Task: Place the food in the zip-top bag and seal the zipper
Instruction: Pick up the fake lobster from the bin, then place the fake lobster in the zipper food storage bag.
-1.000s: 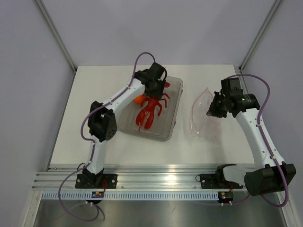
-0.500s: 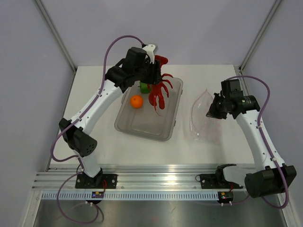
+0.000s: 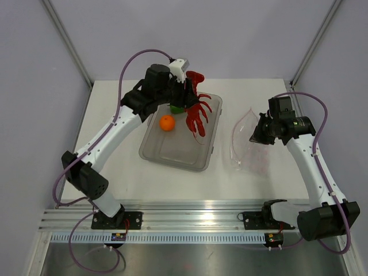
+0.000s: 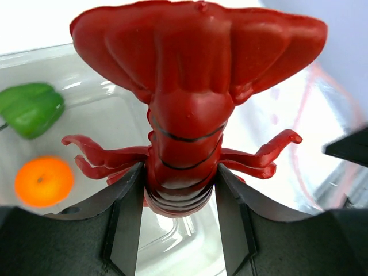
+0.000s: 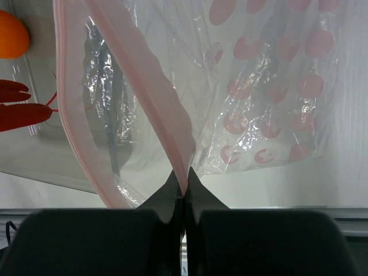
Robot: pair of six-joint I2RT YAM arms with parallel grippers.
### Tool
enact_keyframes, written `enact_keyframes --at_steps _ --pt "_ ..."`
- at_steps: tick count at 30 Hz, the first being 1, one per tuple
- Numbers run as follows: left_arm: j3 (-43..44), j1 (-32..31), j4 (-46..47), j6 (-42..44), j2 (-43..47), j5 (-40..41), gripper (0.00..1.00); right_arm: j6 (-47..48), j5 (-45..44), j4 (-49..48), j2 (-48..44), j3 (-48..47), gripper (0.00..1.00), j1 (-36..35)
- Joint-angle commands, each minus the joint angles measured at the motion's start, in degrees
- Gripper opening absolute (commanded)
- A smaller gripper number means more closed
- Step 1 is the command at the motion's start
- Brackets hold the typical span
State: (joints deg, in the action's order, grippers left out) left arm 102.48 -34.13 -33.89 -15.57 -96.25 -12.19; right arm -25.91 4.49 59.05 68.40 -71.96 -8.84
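**A:** Start at the left pincer [image 4: 179, 172]. What's in it?

**B:** The lobster [image 4: 192, 103]. The jaws are about half apart and clamped on its ringed body. The tail fan spreads out past the fingertips, and legs stick out on both sides.

**A:** And where is it from above?

**B:** It's held up over the far part of the tray [image 3: 210, 152]. The tail is toward the back wall and the claws dangle toward the arm bases. The orange [image 3: 167, 123] and the green pepper [image 3: 175, 107] are lying in the tray just to its left.

**A:** Which way is the bag?

**B:** The zip-top bag [image 3: 244, 141] is to the robot's right, on the counter [image 3: 115, 167] past the tray's right rim. The right pincer [image 5: 184, 184] is closed tight on the pink zipper [image 5: 144, 86] and lifts one lip, so the mouth gapes toward the tray.

**A:** How do the two line up?

**B:** The lobster's long axis runs back to front, roughly along the mouth edge and not into it. I'd say the carry goes rightward, and the lobster needs a turn so one end leads into the bag. The left arm has to make that move, since the right one is busy holding the mouth open.
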Motion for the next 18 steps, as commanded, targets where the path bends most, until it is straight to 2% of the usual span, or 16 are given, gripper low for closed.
enact_keyframes --at_steps 1,4,10,18 --pt "-5.2 0.4 18.0 -1.1 10.8 -7.8 0.0 -0.5 1.8 -2.3 0.2 -0.3 0.0 -0.3" --pt "-10.4 0.3 26.7 -2.5 13.7 -12.9 0.0 -0.5 2.1 -2.4 0.6 -0.5 0.0 -0.3" --pt "-12.3 0.2 38.3 -4.6 14.0 -24.5 0.0 -0.6 3.0 -2.6 0.8 -1.1 0.0 -0.3" --pt "-9.4 0.3 44.5 -4.6 12.1 -38.4 0.0 -1.0 4.5 -3.1 0.6 -0.6 0.0 -0.3"
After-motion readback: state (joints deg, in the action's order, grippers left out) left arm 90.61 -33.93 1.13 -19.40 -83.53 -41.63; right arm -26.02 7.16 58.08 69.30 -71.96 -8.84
